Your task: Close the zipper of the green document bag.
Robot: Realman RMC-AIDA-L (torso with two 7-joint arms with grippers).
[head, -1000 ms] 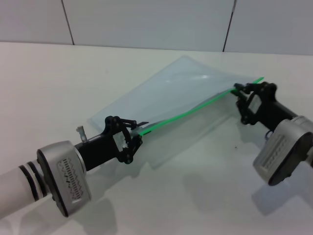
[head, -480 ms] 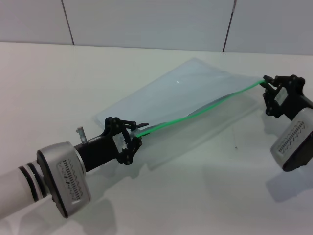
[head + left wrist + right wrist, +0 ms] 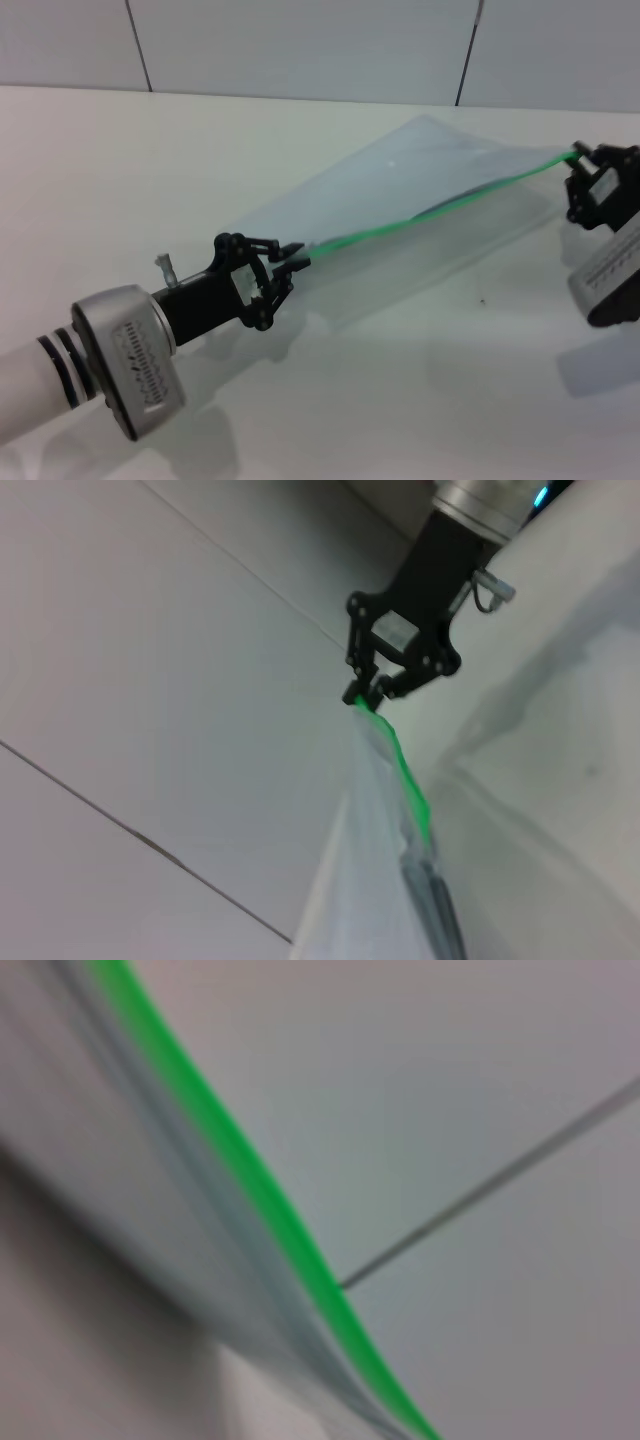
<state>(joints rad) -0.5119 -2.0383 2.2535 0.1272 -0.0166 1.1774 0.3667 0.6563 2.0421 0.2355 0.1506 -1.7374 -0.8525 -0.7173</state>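
The green document bag (image 3: 420,205) is a translucent pale pouch, held stretched and tilted above the white table between both arms. Its zipper (image 3: 440,207) runs as a thin bright green line from near left to far right. My left gripper (image 3: 297,263) is shut on the bag's near-left end, where the green strip begins. At the far right my right gripper (image 3: 577,160) is shut on the zipper's other end. The left wrist view shows that right gripper (image 3: 364,696) pinching the tip of the zipper (image 3: 408,778). In the right wrist view the zipper (image 3: 250,1180) passes close and blurred; the slider tab cannot be made out.
The white table (image 3: 150,170) spreads around and under the bag. A grey tiled wall (image 3: 300,40) with dark seams closes the back. A small dark speck (image 3: 482,300) lies on the table below the bag's right half.
My right gripper has travelled to the right along the green zip to its far end. The bag is pulled tauter and sits a little further right. The left gripper has barely moved.
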